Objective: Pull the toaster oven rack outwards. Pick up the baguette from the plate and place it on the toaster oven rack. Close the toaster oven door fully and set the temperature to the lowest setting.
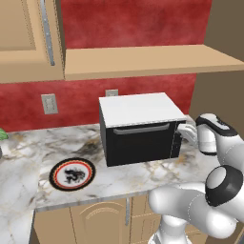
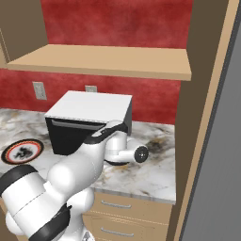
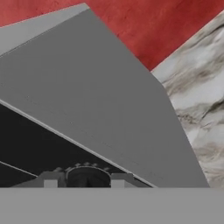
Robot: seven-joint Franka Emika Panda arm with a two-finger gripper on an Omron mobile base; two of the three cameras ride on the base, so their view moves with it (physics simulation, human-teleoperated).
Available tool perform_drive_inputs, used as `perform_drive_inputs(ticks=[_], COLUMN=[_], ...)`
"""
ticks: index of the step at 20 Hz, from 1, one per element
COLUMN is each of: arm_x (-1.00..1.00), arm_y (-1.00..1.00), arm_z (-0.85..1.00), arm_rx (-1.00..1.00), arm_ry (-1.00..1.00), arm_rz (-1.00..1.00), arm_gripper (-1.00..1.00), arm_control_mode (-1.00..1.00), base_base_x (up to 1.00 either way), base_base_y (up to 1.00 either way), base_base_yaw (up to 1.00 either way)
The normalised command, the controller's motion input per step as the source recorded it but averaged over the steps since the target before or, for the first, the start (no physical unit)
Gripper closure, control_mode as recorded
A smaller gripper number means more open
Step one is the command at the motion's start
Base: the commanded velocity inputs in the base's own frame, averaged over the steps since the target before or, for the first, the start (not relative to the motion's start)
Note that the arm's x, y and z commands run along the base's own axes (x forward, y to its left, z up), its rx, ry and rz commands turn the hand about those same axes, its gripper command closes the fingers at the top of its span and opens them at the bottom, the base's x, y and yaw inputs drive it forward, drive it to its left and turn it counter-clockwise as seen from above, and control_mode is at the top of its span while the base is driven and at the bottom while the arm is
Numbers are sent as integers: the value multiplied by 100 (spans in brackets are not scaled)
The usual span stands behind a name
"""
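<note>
A: Checking the stage. Seeing the door (image 1: 140, 143) shut flush on the oven (image 1: 138, 107). Finding the plate (image 1: 72, 174) near left on the counter (image 1: 143, 177), bare. Judging only the temperature step left.

B: Agreeing. Locating the gripper (image 3: 86, 181) at the strip (image 1: 177, 142) on the oven's right edge. In the hand view, seeing the fingers (image 3: 50, 179) drawn in narrow on either side of a ridged knob (image 3: 87, 173), apparently pinching it.

A: Confirming grip before turning?

B: Advising it. Looking for both pads seated on the ridges, not riding the rim. Keeping the wrist axis lined up with the knob's centre, so as to be rolling the hand about that axis and not sweeping sideways.

A: Watching for slip?

B: Yes. Turning slowly toward the low end, holding squeeze steady, stopping at the hard stop and not forcing past it. Unable to read any dial markings here, so judging direction by feel of the stop.

A: Guarding against anything else?

B: Avoiding pushing inward: risking shoving the oven far along the counter.
</note>
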Motion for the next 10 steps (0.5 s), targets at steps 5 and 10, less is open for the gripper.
perform_drive_inputs(ticks=[5,10], arm_x=[3,1], arm_y=[2,0], arm_z=[0,0], arm_rx=[-32,-29], arm_ry=[-4,-17], arm_rz=[0,0], arm_gripper=[100,100], arm_control_mode=[-100,-100], base_base_x=[0,0], base_base_y=[0,0], base_base_yaw=[0,0])
